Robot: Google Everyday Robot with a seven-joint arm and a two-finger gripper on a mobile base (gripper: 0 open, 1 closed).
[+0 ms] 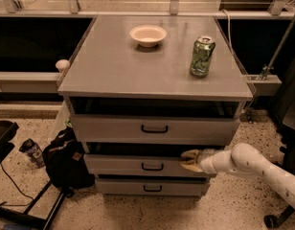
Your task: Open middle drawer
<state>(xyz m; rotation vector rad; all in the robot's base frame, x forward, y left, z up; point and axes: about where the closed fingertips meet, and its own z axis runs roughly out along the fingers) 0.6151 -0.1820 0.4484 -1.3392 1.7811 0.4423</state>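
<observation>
Gripper (189, 159), its two tan fingers (188, 153) spread apart, sits at the top edge of the middle drawer (121, 165), just right of its black handle (152, 166). We see that drawer second of three in the grey cabinet (138, 71), a bowl (148, 35) and green can (202, 56) on top.

Dim; jaws pale against middle drawer (119, 166)
</observation>
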